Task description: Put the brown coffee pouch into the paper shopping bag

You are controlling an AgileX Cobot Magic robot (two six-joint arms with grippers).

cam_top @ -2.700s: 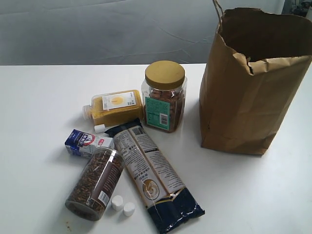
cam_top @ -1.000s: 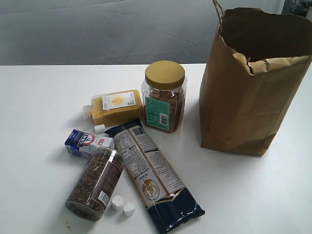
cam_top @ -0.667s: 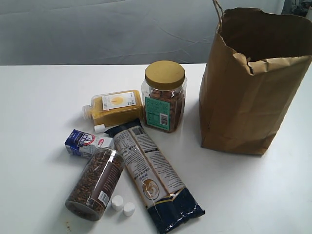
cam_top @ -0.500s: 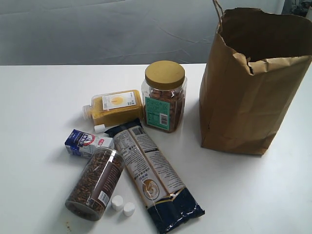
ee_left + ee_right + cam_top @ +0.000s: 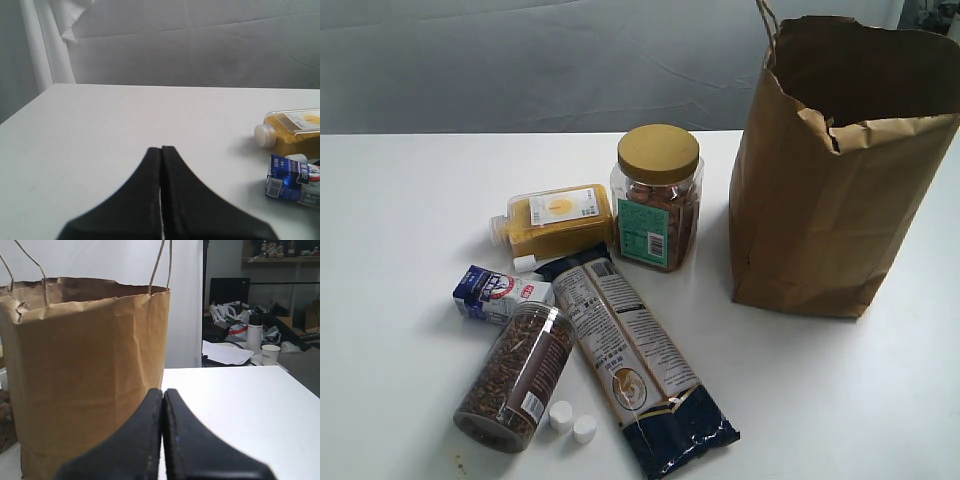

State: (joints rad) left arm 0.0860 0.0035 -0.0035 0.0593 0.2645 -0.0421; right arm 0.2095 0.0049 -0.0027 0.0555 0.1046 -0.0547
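Left claw (image 5: pixel 161 148): fingers pressed together, nothing between them. Right claw (image 5: pixel 163 390): also pressed together and empty. Neither shows in the exterior view.

The paper bag (image 5: pixel 90 365) stands upright close ahead of the right claw, mouth open, rim torn. We find the coffee pouch on the table (image 5: pixel 400 220) and in neither claw. Only the upper inside of the bag shows, and it is dark.

Ahead of the left claw and well apart from it lie a juice bottle (image 5: pixel 292 131) and a blue carton (image 5: pixel 295 182).

Risks, as we judge them:
- A claw may go for the wrong thing. The long packet (image 5: pixel 635 360) is the coffee pouch.
- The right claw sits near the bag's wall. Moving forward with its fingers together could push the light bag over or slide it away.
- The torn rim could snag whatever is lowered in.

Against the earlier exterior frames we note no change: bag and groceries lie as they did.
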